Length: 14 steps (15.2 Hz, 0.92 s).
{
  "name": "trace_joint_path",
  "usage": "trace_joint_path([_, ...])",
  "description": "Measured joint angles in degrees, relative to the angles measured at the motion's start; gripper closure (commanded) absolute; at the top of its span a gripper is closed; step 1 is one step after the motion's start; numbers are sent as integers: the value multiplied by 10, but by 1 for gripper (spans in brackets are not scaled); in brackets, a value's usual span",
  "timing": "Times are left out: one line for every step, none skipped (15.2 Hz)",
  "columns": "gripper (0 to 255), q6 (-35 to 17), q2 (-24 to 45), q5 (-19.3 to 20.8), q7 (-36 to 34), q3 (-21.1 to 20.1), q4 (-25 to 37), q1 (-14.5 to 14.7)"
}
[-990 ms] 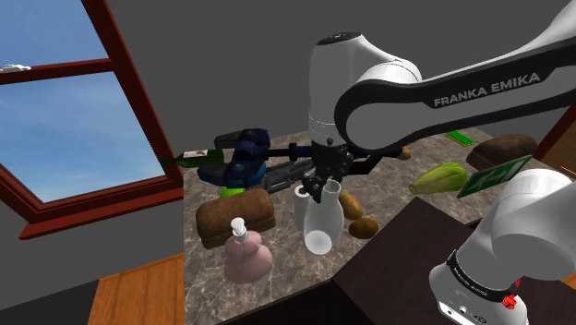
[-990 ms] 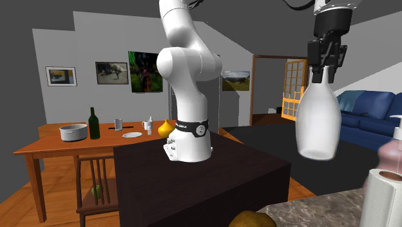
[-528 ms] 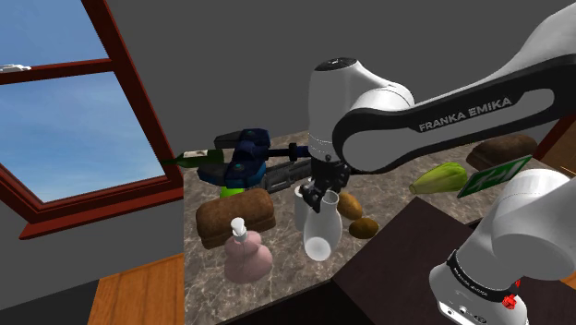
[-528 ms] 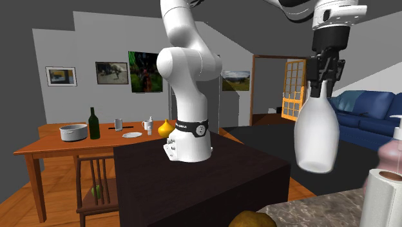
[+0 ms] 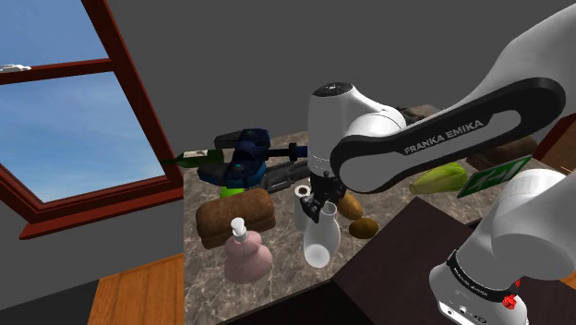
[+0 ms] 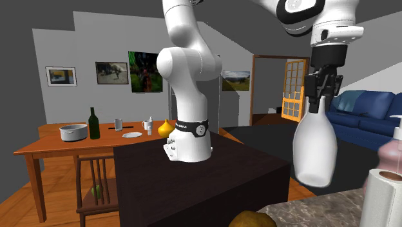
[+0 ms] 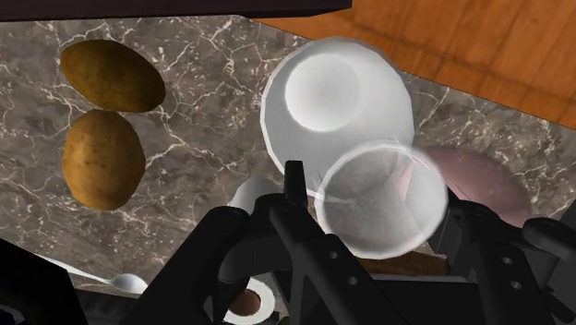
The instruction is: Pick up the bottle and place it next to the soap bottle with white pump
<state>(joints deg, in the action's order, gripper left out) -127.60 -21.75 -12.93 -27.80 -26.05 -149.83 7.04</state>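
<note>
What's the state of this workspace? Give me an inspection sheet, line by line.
Surface: marbled counter, crowded.
Job's things: whitish bottle hanging in the air by its neck; pink soap bottle with white pump standing on the counter, apart from it.
Clutter: bread loaf, two potatoes, paper roll, blue tool, green vegetable.
Gripper: gripper shut on the bottle's neck.
Cables: nothing seen.
Surroundings: window, dining table, blue sofa.
</note>
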Motion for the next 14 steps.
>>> trace_joint_path([255, -10, 4, 0, 0, -2, -6, 0])
trace_joint_path([255, -19, 10, 0, -1, -3, -9, -1])
trace_joint_path([255, -28, 17, 2, -2, -5, -11, -2])
trace_joint_path([255, -37, 25, 3, -5, -8, -12, -3])
trace_joint_path([255, -47, 30, 4, -6, -10, -17, -3])
trace_joint_path([255, -56, 37, 5, -8, -13, -20, -4])
trace_joint_path([255, -66, 44, 7, -7, -13, -23, -6])
trace_joint_path([255, -75, 49, 7, -7, -14, -27, -6])
trace_joint_path([255, -86, 58, 10, -10, -17, -29, -7])
trace_joint_path([255, -95, 66, 12, -13, -20, -31, -8])
trace_joint_path([255, -104, 72, 14, -13, -20, -34, -10])
trace_joint_path([255, -114, 80, 17, -16, -23, -36, -11])
trace_joint_path([255, -125, 87, 18, -18, -25, -41, -12])
trace_joint_path([255, -138, 99, 23, -21, -27, -43, -15])
